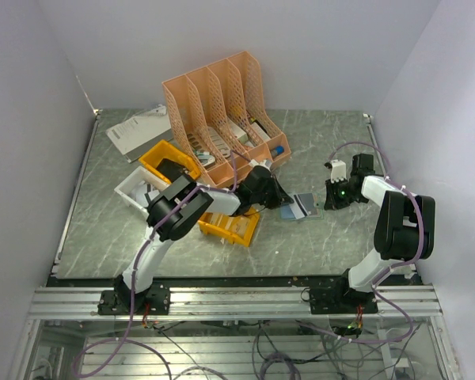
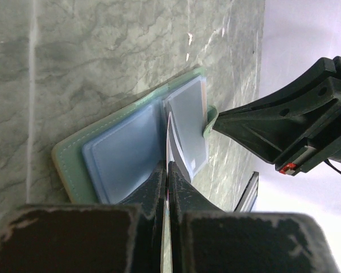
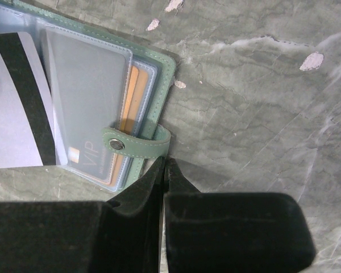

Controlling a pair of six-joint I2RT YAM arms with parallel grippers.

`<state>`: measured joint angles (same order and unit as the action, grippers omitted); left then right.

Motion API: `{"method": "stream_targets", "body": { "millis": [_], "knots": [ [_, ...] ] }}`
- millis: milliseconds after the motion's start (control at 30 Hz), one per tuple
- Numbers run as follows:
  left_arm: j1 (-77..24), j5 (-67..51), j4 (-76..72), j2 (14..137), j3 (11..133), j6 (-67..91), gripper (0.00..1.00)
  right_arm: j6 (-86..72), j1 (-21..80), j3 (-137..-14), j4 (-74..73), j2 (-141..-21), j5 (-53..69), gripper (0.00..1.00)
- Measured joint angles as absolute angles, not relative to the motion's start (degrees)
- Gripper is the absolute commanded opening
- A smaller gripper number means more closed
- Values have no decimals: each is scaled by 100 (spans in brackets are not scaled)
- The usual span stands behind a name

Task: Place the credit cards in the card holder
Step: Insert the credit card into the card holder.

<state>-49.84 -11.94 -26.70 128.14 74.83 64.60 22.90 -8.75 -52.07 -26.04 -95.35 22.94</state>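
The card holder [image 1: 304, 207] lies open on the marble table between the two grippers. Its grey-green cover [image 2: 68, 165] holds light blue sleeves. My left gripper [image 2: 168, 165] is shut on a pale card [image 2: 169, 136], seen edge-on, with its far end at the holder's middle fold. In the right wrist view this card [image 3: 11, 114] is white with a black stripe and lies over the left sleeves. A tan card [image 3: 131, 108] and a dark VIP card sit in the right sleeves. My right gripper [image 3: 165, 163] is shut, its tips against the holder's studded strap [image 3: 137, 143].
An orange mesh file organiser [image 1: 222, 111] stands at the back. Yellow bins [image 1: 168, 162] [image 1: 231, 226] and a white tray [image 1: 134, 190] sit by the left arm. A paper sheet [image 1: 138, 128] lies at the back left.
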Motion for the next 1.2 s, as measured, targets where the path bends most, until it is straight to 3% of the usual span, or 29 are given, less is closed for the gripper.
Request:
{"method": "stream_targets", "body": {
  "millis": [1200],
  "knots": [
    [-4947,-1702,-2427,13216,7983,6949,7,2294,-875,-5207,-2604,-9537,2292,0]
  ]
}}
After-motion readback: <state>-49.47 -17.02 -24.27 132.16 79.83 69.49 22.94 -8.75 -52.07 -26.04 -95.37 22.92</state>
